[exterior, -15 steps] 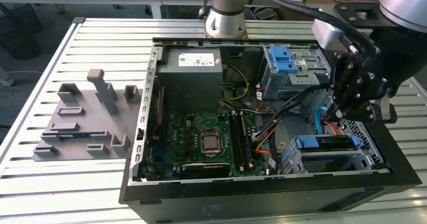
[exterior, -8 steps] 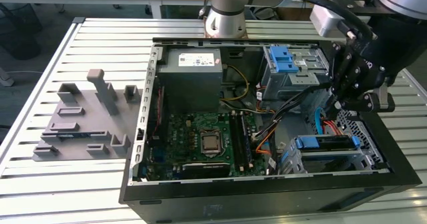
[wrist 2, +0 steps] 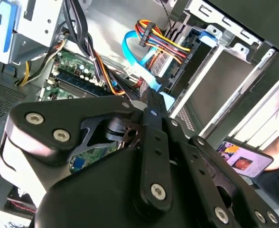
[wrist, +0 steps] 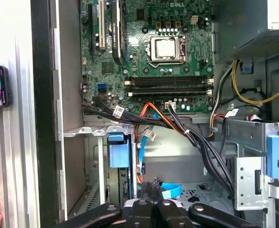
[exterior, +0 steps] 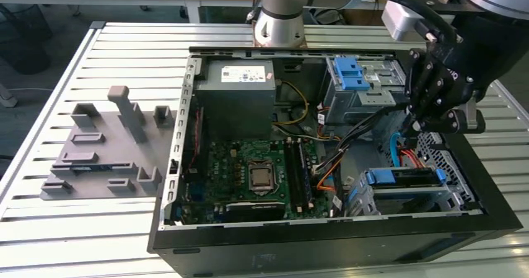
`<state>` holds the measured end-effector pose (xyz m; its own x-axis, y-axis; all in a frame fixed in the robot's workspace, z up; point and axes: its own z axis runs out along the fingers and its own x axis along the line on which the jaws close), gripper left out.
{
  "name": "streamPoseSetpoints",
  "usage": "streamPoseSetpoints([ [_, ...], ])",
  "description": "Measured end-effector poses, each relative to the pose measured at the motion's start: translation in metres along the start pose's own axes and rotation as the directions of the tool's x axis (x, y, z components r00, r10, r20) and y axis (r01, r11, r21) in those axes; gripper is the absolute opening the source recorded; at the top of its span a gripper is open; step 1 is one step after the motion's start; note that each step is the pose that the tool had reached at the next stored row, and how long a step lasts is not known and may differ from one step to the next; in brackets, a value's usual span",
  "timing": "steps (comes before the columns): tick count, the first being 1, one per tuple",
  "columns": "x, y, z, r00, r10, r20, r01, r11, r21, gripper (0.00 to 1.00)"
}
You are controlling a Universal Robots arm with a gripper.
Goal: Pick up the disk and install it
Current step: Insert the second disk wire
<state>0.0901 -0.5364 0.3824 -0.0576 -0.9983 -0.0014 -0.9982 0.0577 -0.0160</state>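
The black end effector (exterior: pixel 442 114) hangs over the open computer case's (exterior: pixel 331 234) edge on the exterior view's right; whether it grips anything cannot be told. Below it, the disk (exterior: pixel 402 178), blue-bracketed, sits in the metal bay, cables (wrist: pixel 177 126) crowding the gap toward the green motherboard (exterior: pixel 252 173).

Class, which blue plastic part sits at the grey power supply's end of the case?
The blue part across the gap from the power supply; the other blue part lies opposite.
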Motion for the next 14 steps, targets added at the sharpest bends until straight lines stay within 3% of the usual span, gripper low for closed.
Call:
streamPoseSetpoints([
  [2,-0.001,0.0,0.002,1.0,0.0,-0.0063,0.0,1.0,0.0004,0.11],
  [5,-0.0023,0.0001,0.0047,0.9999,0.0,-0.015,0.0,1.0,0.0009,0.24],
  [8,-0.0039,-0.0001,0.0075,0.9997,0.0,-0.0245,0.0,1.0,0.0014,0.24],
  [14,-0.0054,-0.0003,0.014,0.9985,-0.001,-0.0544,0.001,1.0,0.0031,0.24],
])
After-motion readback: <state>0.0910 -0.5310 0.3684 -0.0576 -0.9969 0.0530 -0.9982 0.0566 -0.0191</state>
